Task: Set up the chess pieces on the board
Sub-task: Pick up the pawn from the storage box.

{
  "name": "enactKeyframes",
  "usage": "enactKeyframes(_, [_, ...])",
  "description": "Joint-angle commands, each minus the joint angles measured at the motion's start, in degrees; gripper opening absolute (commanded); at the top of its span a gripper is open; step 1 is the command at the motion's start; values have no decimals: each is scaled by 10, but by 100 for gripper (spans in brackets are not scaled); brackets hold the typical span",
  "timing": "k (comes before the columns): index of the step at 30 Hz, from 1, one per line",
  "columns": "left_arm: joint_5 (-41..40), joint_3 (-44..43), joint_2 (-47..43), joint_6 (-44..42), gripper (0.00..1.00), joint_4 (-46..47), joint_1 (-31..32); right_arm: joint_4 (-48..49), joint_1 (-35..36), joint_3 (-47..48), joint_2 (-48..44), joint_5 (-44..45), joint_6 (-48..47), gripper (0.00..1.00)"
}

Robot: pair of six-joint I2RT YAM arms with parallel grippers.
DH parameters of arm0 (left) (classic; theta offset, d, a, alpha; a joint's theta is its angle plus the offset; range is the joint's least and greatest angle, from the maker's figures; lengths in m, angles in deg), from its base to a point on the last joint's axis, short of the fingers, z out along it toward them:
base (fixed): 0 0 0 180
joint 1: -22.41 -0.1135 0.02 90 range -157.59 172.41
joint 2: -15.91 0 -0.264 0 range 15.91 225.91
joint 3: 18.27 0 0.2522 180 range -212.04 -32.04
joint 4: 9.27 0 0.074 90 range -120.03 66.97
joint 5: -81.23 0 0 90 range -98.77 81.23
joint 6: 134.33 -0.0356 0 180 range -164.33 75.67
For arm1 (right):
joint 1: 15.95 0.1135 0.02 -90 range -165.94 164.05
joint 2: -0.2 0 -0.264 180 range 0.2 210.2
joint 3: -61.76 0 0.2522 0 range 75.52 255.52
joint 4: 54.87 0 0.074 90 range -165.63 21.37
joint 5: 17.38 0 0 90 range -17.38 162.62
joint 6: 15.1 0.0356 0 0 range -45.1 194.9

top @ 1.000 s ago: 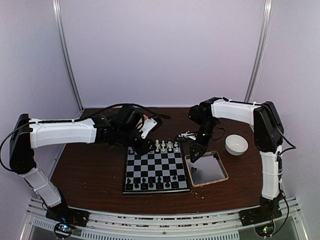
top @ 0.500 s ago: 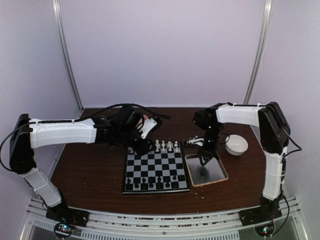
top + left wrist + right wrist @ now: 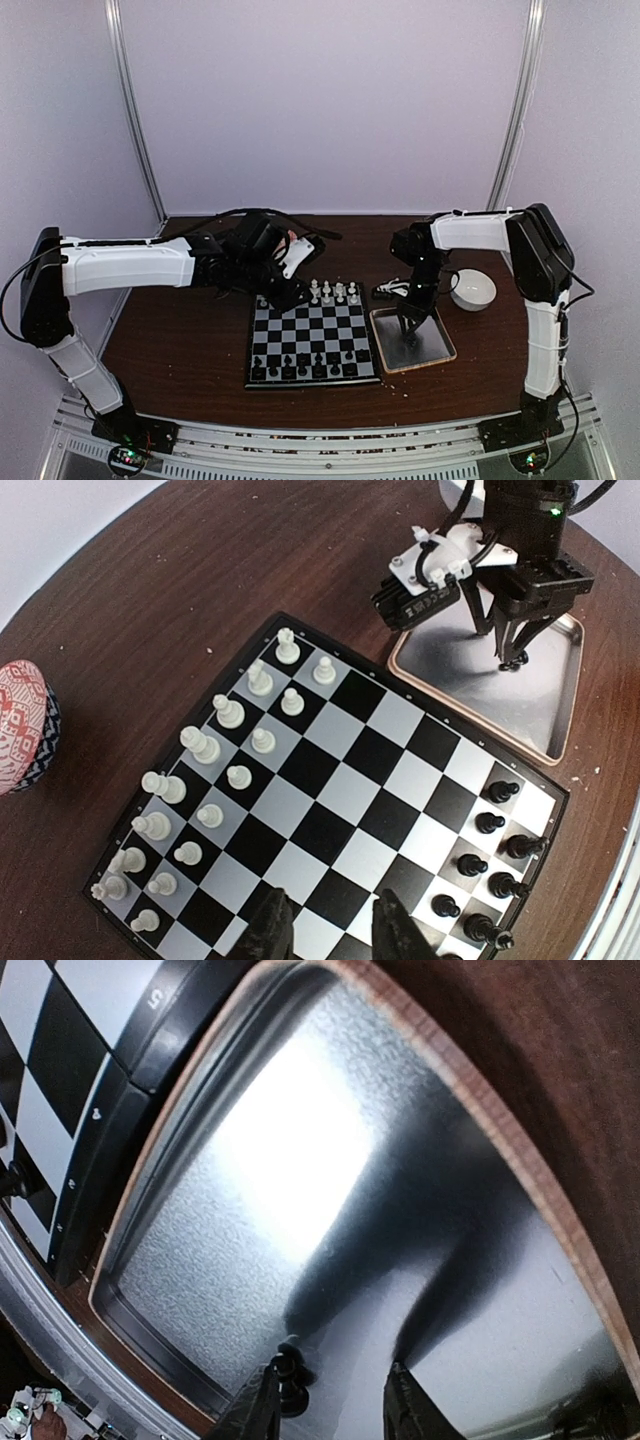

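While right fingers gape over tray | one black piece inside | left fingers apart, empty

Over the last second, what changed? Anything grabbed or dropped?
The right hand swung right, away from the board, and came down over the tray. It now stands open with a black piece between its fingers, close to one and not gripped. Nothing was visibly taken or released. The left hand stayed open over the board's far left corner, and the pieces on the board kept their places.
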Motion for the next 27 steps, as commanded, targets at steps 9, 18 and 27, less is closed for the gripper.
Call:
enactKeyframes(9, [15, -11, 17, 4, 28, 24, -3, 0, 4, -36, 1, -12, -24, 40])
enactKeyframes(18, [14, -14, 21, 4, 28, 25, -3, 68, 26, -88, -30, 84, -8, 32])
enactKeyframes(27, [16, -13, 21, 7, 28, 25, -3, 89, 36, -85, -29, 95, 10, 31])
